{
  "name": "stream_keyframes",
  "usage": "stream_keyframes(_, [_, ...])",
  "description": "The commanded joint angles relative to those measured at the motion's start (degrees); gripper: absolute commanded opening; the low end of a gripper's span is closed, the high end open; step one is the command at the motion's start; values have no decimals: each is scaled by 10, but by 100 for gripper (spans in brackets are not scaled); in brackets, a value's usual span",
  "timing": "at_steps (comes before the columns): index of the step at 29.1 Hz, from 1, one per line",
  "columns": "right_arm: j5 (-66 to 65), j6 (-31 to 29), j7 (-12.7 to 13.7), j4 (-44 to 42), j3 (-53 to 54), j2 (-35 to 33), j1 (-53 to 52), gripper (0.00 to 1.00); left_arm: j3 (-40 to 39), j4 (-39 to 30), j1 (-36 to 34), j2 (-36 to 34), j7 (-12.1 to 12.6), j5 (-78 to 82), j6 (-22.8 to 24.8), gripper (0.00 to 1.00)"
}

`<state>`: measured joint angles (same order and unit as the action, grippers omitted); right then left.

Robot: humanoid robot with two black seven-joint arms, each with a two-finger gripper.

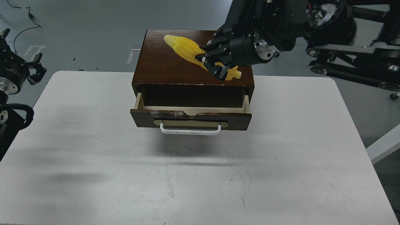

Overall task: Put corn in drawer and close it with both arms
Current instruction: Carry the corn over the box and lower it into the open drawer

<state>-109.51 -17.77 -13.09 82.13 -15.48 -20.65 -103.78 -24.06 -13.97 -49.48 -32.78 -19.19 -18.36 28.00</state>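
Observation:
The yellow corn (184, 48) is held slantwise above the dark brown top of the cabinet (159, 70), thick end at the back left. My right gripper (211, 66) comes in from the upper right and holds the corn near its thin right end. Its fingers are closed on the cob. The drawer (190, 117) is pulled out, its white bar handle (190, 131) facing me, and what shows of its inside is dark with nothing in sight. My left gripper (36, 67) stays at the far left, off the table and well away from the cabinet. It is too small and dark to read.
The cabinet stands at the back middle of a white table (200, 181). Black frame and arm parts (359, 59) fill the upper right beyond the table. A black cable (28, 29) lies on the grey floor at the upper left.

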Motion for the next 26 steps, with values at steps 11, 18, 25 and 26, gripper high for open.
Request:
stream_keyframes(11, [-60, 1, -5, -15, -35, 61, 19, 44, -1, 0, 3, -4, 0, 0, 0, 99])
stream_keyframes(18, [-57, 2, -4, -16, -34, 47, 37, 50, -1, 0, 3, -5, 1, 0, 0, 99])
stream_keyframes(25, [-50, 2, -3, -19, -25, 41, 34, 52, -2, 0, 2, -11, 1, 0, 0, 99])
stream_keyframes(26, [-49, 2, -3, -25, -23, 34, 32, 52, -2, -1, 2, -11, 2, 0, 0, 99])
